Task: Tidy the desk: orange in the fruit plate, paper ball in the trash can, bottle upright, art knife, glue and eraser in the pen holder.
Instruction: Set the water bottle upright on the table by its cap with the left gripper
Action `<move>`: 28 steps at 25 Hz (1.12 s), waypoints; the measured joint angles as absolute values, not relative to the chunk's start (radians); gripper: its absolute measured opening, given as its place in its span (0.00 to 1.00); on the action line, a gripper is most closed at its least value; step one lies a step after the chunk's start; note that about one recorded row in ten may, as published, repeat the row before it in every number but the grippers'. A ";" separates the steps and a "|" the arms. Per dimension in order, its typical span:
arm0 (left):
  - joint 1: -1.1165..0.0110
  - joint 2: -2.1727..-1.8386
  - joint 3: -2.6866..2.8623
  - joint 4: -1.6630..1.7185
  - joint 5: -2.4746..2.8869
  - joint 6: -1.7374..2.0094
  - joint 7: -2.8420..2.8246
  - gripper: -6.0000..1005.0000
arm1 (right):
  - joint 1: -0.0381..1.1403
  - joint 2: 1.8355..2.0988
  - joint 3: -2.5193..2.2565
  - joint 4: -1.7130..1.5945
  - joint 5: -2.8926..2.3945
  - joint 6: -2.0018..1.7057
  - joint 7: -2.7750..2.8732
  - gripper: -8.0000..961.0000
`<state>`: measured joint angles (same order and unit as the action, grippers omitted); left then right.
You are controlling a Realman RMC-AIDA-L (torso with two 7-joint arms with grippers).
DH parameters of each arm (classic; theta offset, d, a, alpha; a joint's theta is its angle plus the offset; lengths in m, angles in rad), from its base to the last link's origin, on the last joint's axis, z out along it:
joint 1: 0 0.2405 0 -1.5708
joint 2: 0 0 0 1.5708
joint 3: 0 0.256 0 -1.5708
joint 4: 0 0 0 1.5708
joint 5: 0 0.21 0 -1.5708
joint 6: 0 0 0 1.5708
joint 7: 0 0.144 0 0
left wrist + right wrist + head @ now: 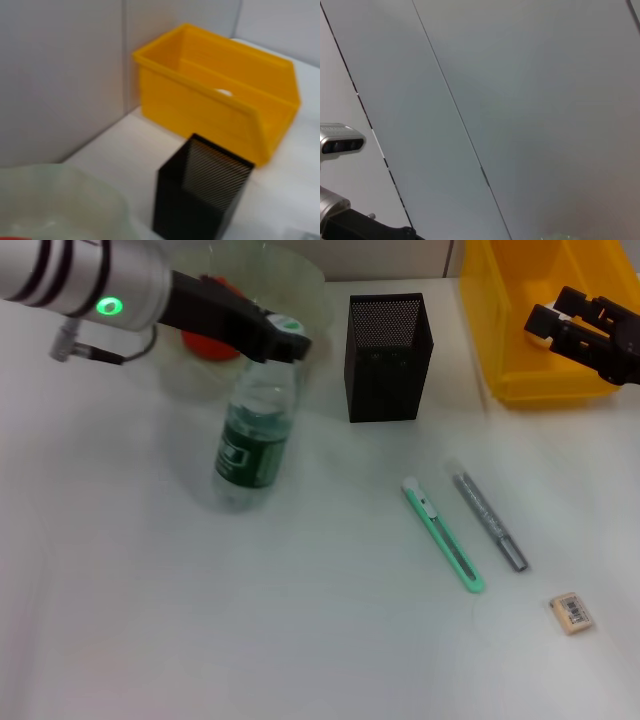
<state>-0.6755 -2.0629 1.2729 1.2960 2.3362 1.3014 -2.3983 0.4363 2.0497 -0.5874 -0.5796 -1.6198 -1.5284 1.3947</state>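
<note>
Head view: left gripper (pixel 283 338) sits at the cap of the bottle (pixel 255 440), jaws pinched on the cap. Bottle hangs tilted from the gripper, green label facing forward. Just behind the arm, the orange (pixel 210 344) lies in the fruit plate (pixel 300 285), mostly hidden by the gripper body. Pen holder (pixel 389 358) stands near the bottle toward the right, with the trash can (pixel 500 330) beyond it. Right gripper (pixel 540 325) hangs above the trash can; its jaws are open. Art knife (pixel 443 534) and glue (pixel 488 519) lie side by side, apart, in front of the pen holder. Eraser (pixel 572 612) rests nearer the front, right of both. Left wrist view shows something white inside the trash can, possibly the paper ball (pixel 223 92).
</note>
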 joint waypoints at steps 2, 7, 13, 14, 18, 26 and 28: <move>-0.668 -2.062 1.265 1.310 2.351 1.305 -2.401 0.44 | 0.437 2.049 -0.587 -0.580 -1.620 -1.528 1.395 0.84; -0.661 -2.064 1.239 1.316 2.381 1.330 -2.403 0.44 | 0.439 2.048 -0.587 -0.580 -1.620 -1.525 1.394 0.84; -0.655 -2.066 1.203 1.346 2.371 1.353 -2.403 0.44 | 0.444 2.045 -0.588 -0.578 -1.620 -1.522 1.390 0.84; -0.655 -2.066 1.193 1.350 2.365 1.359 -2.402 0.44 | 0.445 2.044 -0.588 -0.578 -1.620 -1.522 1.390 0.84; -0.655 -2.066 1.184 1.354 2.360 1.364 -2.399 0.44 | 0.446 2.043 -0.587 -0.577 -1.620 -1.522 1.390 0.84; -0.655 -2.065 1.167 1.354 2.358 1.376 -2.389 0.44 | 0.450 2.043 -0.586 -0.576 -1.620 -1.520 1.389 0.84; -0.655 -2.064 1.167 1.358 2.359 1.376 -2.389 0.44 | 0.452 2.043 -0.586 -0.575 -1.620 -1.520 1.389 0.84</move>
<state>-0.6551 -2.0639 1.1666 1.3578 2.3593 1.3765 -2.3892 0.4518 2.0432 -0.5859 -0.5749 -1.6195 -1.5200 1.3891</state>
